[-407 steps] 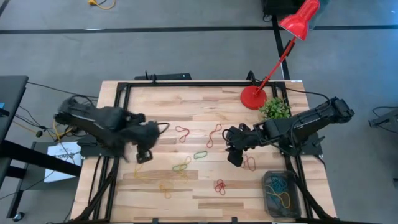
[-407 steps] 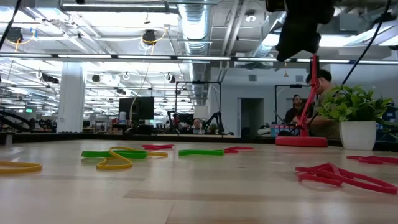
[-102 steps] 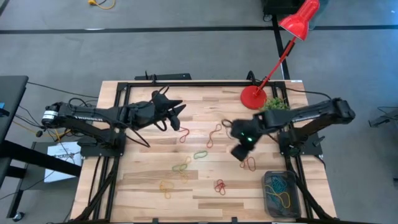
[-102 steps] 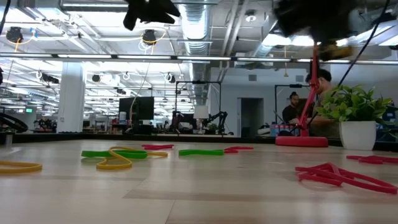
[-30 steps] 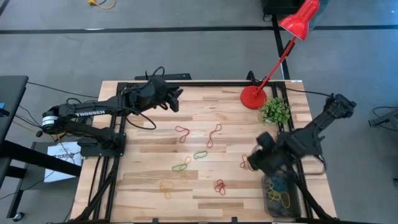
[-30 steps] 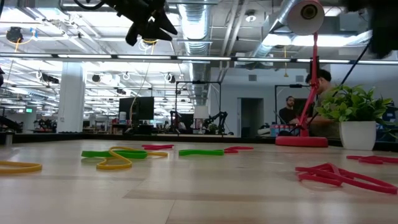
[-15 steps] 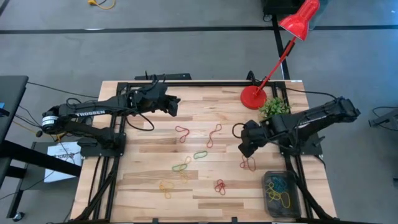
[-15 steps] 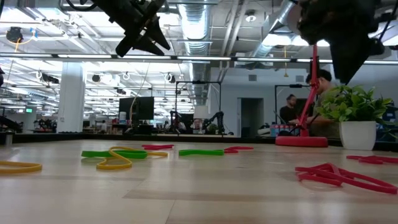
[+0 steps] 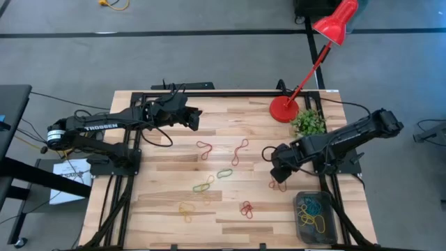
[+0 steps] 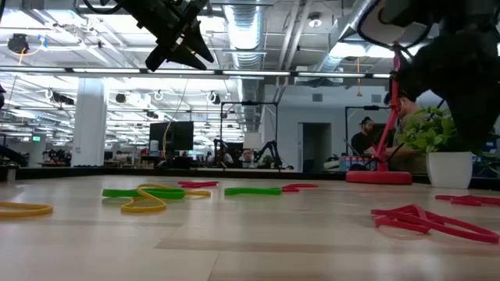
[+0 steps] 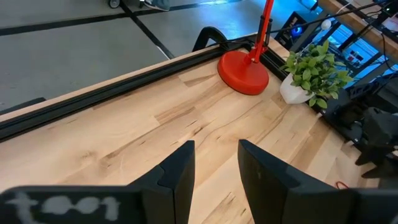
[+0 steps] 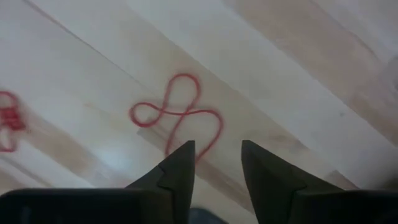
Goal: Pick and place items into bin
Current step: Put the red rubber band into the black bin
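The right gripper (image 9: 277, 172), jaws spread and empty, hangs above a red loop (image 12: 177, 118) lying on the bench (image 9: 167, 209) near the bin (image 9: 315, 217). The left gripper (image 9: 191, 117), jaws spread, waits at the far edge.

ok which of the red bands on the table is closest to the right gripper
The red figure-eight loop just ahead of the right gripper, beside the bin. It lies near the middle of the right wrist view; the other red loops lie farther off, mid-table and at the front edge.
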